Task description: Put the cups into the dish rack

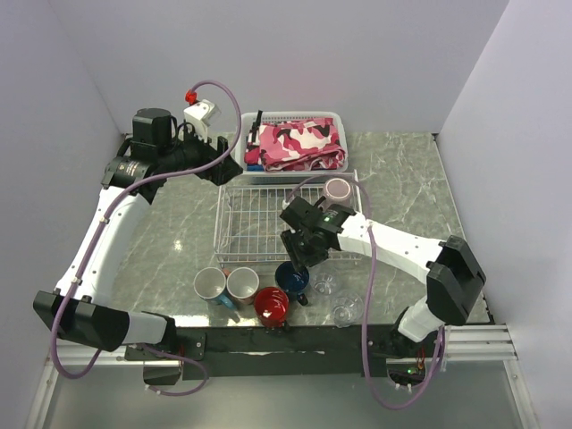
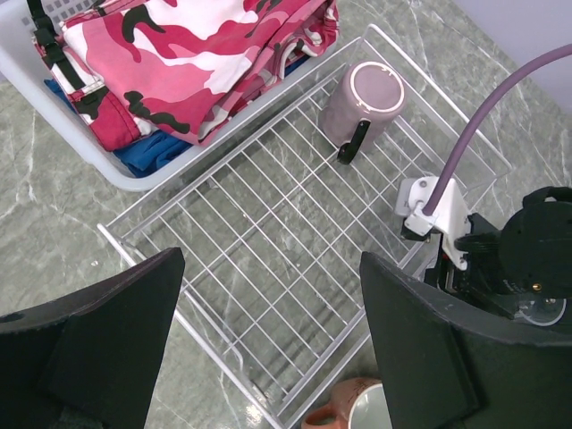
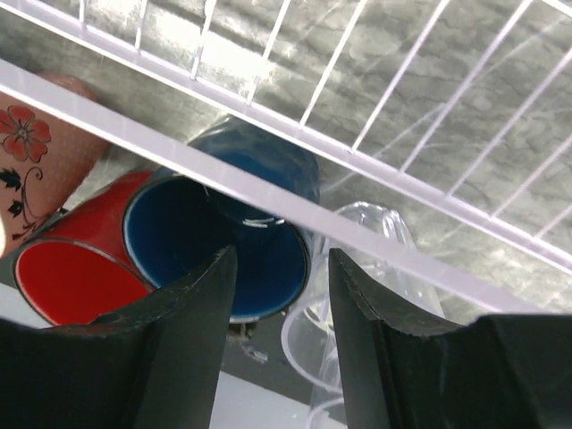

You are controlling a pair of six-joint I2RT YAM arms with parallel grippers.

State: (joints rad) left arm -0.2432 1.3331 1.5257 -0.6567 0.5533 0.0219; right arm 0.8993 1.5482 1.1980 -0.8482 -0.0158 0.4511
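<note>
Top external view: dish rack (image 1: 259, 223) mid-table, mauve mug (image 1: 337, 189) in its far right corner.
Left gripper (image 2: 271, 259): spread wide, empty, above the rack.
Right gripper (image 3: 279, 259): fingers apart, straddling the rim of the navy mug (image 3: 179, 232), which stands just outside the rack's near edge.

White wire all over the dish rack (image 1: 259, 223), and there's the mauve-pink mug (image 1: 337, 189) with its black handle. The navy mug (image 3: 179, 241) shows deep blue inside, with the red mug (image 3: 71, 277) glossy beside it. Red flowers and black leaves are on the terracotta mug (image 3: 36, 152). The teal mug (image 1: 210, 286) looks white inside, its teal barely visible. The pink, white and black camouflage cloth (image 1: 299, 143) fills the white basket (image 1: 295, 115), all over the grey-green marbled table (image 1: 170, 232).
</note>
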